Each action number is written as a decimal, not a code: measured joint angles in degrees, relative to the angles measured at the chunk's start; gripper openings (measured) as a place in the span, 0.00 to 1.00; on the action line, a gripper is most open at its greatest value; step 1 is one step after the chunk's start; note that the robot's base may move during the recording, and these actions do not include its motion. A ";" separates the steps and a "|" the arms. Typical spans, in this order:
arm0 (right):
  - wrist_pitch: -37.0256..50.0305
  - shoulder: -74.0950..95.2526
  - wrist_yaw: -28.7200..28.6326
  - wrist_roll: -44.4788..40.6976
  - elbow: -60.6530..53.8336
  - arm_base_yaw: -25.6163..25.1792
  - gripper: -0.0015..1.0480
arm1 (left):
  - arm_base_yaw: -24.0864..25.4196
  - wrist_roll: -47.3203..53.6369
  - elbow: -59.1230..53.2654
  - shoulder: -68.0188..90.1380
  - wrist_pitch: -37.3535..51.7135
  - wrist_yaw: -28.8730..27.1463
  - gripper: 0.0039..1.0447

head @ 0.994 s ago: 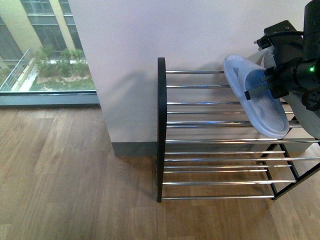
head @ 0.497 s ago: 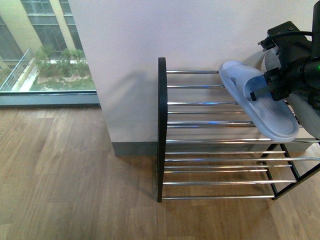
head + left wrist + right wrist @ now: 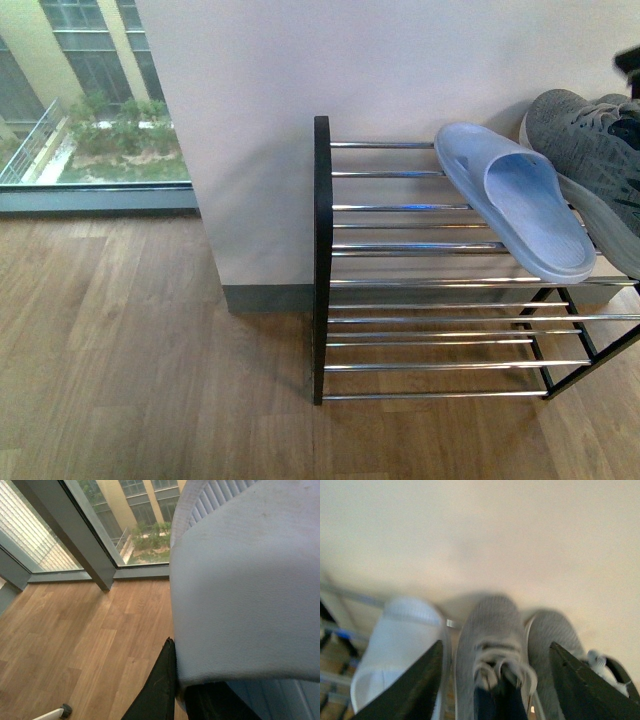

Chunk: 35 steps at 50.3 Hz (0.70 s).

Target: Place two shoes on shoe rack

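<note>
Right gripper (image 3: pixel 495 680) open above sneakers (image 3: pixel 492 645) on rack (image 3: pixel 322 250).

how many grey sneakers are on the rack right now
2: one sneaker beside the blue slide on the rack's top shelf, the other sneaker on its far side, partly hidden.

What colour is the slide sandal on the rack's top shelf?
The slide sandal is pale blue, clearest in the front view.

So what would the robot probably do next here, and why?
Likely carry the pale blue thing at the left pincer over to the shoe rack. It looks like a match for the slipper lying beside the grey sneakers, the bars left of that are bare, and the right pincer gapes open.
</note>
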 joint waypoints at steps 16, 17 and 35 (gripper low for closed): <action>31.93 -12.17 0.52 16.85 -24.50 3.72 0.06 | 0.00 0.00 0.00 0.00 0.00 0.02 0.02; 31.93 -13.07 0.68 17.00 -25.44 3.89 0.03 | -0.02 0.00 0.00 0.00 0.00 0.02 0.02; 29.35 -25.97 3.06 17.75 -36.65 6.27 0.02 | -0.02 0.00 0.00 0.00 0.00 0.02 0.02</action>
